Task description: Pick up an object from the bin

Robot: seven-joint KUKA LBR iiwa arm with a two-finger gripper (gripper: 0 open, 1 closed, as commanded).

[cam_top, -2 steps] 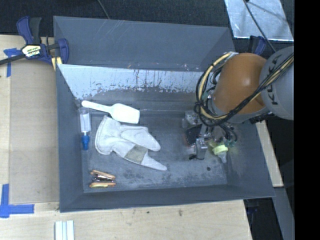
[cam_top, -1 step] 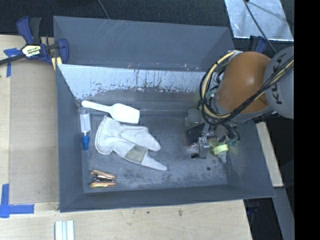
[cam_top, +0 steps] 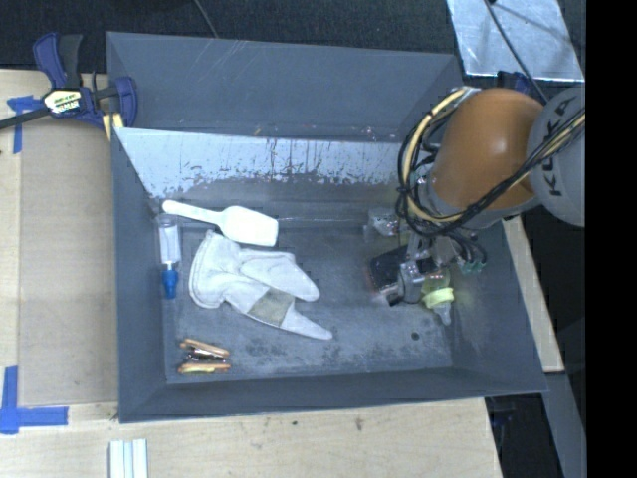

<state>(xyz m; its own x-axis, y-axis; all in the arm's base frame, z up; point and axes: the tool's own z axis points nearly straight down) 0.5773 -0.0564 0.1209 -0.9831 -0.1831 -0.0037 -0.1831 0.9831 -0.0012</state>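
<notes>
Far left of the bin point(cam_top: 137, 297) floor: small clear tube with blue cap point(cam_top: 169, 259), laid along the left wall. Just right of it: white scoop point(cam_top: 227, 222), handle toward upper left, bowl at the top edge of a crumpled white cloth point(cam_top: 249, 282) (touching or overlapping, not settled). Lower left corner: two brown clips point(cam_top: 204, 357), side by side, apart from the rest. Floor between cloth and gripper bare.

Right of frame: gripper point(cam_top: 413, 282) low over the floor near the right wall, hung from the orange-covered wrist point(cam_top: 488, 162) reaching in from the right. Open or closed: cannot tell, lost among cables and dark parts. Small yellow-green piece point(cam_top: 438, 295) just beside the gripper, the likeliest target; held or merely adjacent, not determinable.

Judged to be at the grasp stage. Right wall close by, so little room for sideways correction. Left-side items well apart, no obstruction.
</notes>
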